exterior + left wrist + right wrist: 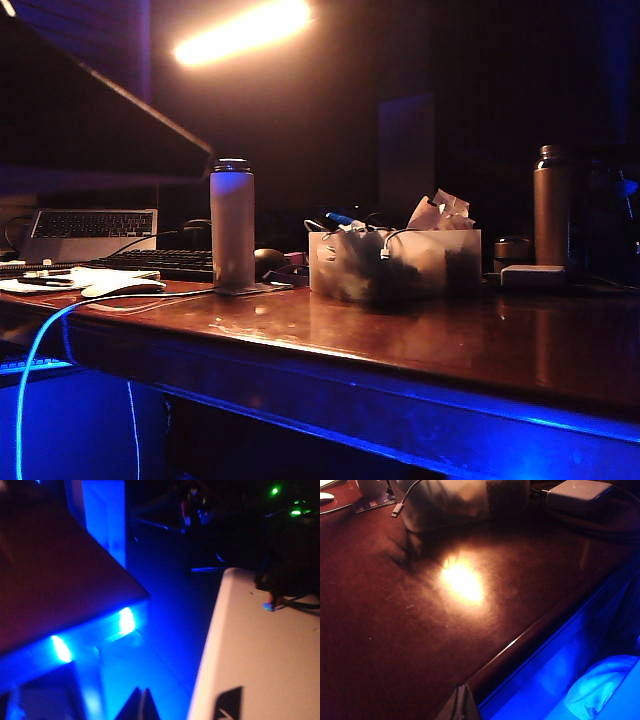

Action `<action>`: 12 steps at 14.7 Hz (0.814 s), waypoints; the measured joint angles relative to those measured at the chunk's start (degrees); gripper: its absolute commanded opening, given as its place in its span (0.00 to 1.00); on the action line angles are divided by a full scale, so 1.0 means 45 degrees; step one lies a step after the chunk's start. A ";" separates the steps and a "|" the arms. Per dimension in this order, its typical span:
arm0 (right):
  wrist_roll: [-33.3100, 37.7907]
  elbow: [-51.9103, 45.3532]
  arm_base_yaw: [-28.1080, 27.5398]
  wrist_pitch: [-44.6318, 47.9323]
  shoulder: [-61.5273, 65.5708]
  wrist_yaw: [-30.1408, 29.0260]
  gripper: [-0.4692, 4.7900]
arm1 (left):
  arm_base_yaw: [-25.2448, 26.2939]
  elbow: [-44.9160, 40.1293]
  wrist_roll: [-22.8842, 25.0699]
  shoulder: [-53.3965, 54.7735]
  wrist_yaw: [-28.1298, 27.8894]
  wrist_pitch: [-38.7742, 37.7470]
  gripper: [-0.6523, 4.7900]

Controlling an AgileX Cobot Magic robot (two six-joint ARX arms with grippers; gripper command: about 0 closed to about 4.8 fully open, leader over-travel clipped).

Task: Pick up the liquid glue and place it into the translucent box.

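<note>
I have both arms pulled back off the counter (420, 350). The left gripper (141, 705) hangs over the blue-lit floor, jaws pressed together on nothing; the right gripper (462, 702), jaws likewise closed and empty, sits at the counter's near edge. The translucent box (395, 262) lies at twelve o'clock from the right jaws, the nearer arm. The liquid glue (340, 219) already appears to rest inside, blue cap above the rim among cables and crumpled paper (442, 212), long axis tilted.
</note>
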 measured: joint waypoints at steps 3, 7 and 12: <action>0.0000 0.0000 0.0000 0.0000 0.0005 0.0000 0.09 | 0.0000 -0.0015 0.0821 -0.0005 -0.0811 0.0311 0.11; 0.0000 -0.0005 0.0000 0.0000 0.0005 0.0044 0.09 | 0.1171 -0.1530 0.0690 -0.2278 -0.2035 0.1180 0.11; 0.0000 -0.0005 -0.0005 0.0000 0.0000 0.0058 0.09 | 0.6975 -0.1836 -0.0865 -0.4556 -0.0029 0.0369 0.11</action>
